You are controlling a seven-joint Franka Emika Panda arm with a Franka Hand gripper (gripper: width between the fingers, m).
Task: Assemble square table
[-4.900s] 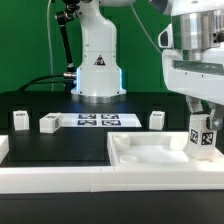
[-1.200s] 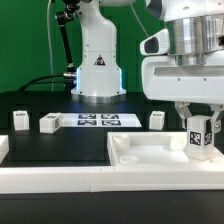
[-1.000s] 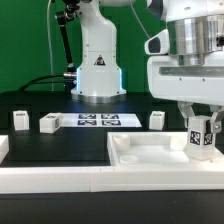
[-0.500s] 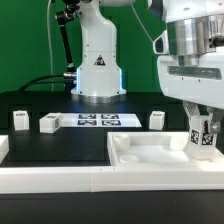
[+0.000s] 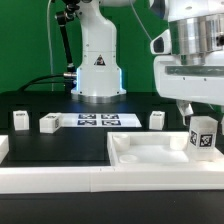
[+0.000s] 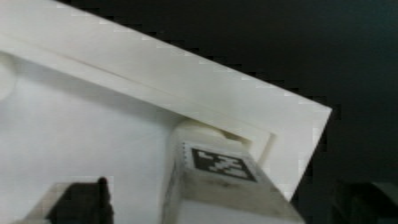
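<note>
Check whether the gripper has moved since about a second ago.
Yes. The gripper has turned slightly, and its fingers have spread off the corner leg.

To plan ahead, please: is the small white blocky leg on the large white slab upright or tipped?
Upright: the leg stands vertically on the slab.

The end effector (image 5: pixel 204 113) has spread its jaws, releasing the leg (image 5: pixel 203 138) on the square table (image 5: pixel 150 153).

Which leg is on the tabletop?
The leg at the exterior view's far right, upright on the tabletop corner; the other three sit on the black table.
</note>
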